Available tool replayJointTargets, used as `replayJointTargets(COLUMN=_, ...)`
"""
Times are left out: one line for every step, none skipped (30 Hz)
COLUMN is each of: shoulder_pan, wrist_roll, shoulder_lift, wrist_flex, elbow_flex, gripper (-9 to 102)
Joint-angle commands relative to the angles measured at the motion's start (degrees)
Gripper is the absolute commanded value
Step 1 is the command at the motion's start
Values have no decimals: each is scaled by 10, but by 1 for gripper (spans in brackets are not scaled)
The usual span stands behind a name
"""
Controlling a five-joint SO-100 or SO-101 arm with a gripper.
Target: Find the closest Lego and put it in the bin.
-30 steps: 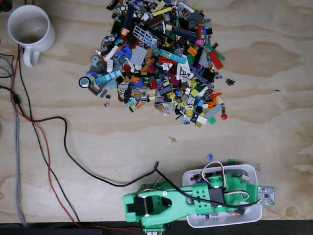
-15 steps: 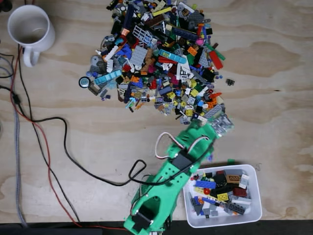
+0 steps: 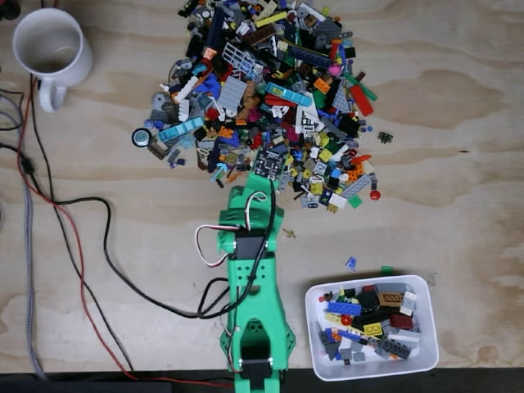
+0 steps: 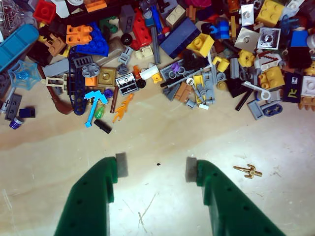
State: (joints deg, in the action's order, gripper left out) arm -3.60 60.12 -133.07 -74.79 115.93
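Jaws [image 4: 153,168] of the green arm [image 3: 252,278] stand partly open and empty over bare wooden surface [image 4: 162,132] just short of the Lego pile [image 4: 162,54], while the white bin [image 3: 372,372] sits well apart at the fixed view's lower right.

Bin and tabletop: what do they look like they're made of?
The bin looks like white moulded plastic, smooth and slightly glossy, with a thick rim and rounded corners. The tabletop seems to be unfinished plywood: pale, matte, with swirling grain; the wrist view shows light scratches on it.
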Motion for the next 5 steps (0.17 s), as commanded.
replayJointTargets(shoulder_pan=6, wrist_roll=-6, shoulder_lift=5, wrist_flex=17, elbow_flex=-29, gripper=18)
replayJointTargets(shoulder_pan=10, wrist_roll=-4, shoulder_lift=2, wrist_flex=22, elbow_flex=-19, gripper=18)
replayJointTargets(shoulder_pan=11, wrist_roll=-4, shoulder_lift=-1, wrist_flex=24, elbow_flex=-14, gripper=18)
replayJointTargets(shoulder_pan=12, wrist_roll=-5, shoulder_lift=-1, wrist_flex=25, elbow_flex=-11, gripper=18)
replayJointTargets(shoulder_pan=12, wrist_roll=-6, shoulder_lift=-1, wrist_flex=25, elbow_flex=-8, gripper=17)
